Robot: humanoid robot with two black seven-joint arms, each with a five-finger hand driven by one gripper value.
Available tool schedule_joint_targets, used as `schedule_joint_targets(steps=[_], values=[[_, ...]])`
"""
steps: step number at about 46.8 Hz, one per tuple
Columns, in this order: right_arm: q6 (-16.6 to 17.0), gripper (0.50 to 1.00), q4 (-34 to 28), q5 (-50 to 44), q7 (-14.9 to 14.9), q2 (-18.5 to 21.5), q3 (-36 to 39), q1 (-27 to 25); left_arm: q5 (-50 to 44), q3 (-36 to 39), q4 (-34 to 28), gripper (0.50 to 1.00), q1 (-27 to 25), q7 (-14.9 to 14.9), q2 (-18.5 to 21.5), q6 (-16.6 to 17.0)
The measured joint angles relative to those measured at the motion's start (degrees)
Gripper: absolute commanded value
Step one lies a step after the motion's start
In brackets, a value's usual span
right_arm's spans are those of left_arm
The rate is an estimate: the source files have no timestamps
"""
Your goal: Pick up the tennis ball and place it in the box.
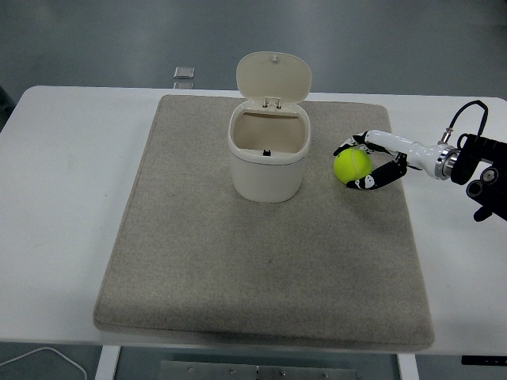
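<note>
The yellow-green tennis ball (355, 162) rests on the grey mat (261, 253), just right of the cream box (266, 170). The box stands upright with its hinged lid (273, 77) flipped up and back, so its top is open. My right hand (347, 166) comes in from the right edge. Its fingers (348, 146) curl over the ball's far side and its thumb (366, 181) presses the near side, so it is shut on the ball. The ball still looks level with the mat. The left arm is out of view.
The mat covers most of the white table (63, 198). A small grey object (184, 73) lies at the table's far edge behind the mat. A white cable (43, 360) shows below the near left edge.
</note>
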Motion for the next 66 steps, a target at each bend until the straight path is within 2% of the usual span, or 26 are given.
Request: schedule_joint_targets(steps=[3,25,40,54,60,66], values=[[0.2,0.5,0.0,0.0,0.0,0.0,0.0,0.0,0.0,0.0,0.0,0.996,0.0,0.0,0.0,0.0],[2.5,0.5,0.9,0.7,0.0,-1.5,0.8,2.3,0.0,0.0,0.0,0.996,0.0,0.0,0.0,0.0],[3.4,0.5,6.5,0.8,0.8,-7.7,1.0,4.7,0.0,0.0,0.0,0.996,0.0,0.0,0.0,0.0],[8.4,0.5,10.4,0.9,3.4,-12.8,1.0,7.3,0.0,0.0,0.0,0.996,0.0,0.0,0.0,0.0],[9.4,0.5,10.5,1.2,4.5,-12.7,1.7,9.3,0.0,0.0,0.0,0.996,0.0,0.0,0.0,0.0],[11.5,0.5,10.6,1.2,5.7,-11.1,3.0,10.1,0.0,0.0,0.0,0.996,0.0,0.0,0.0,0.0]])
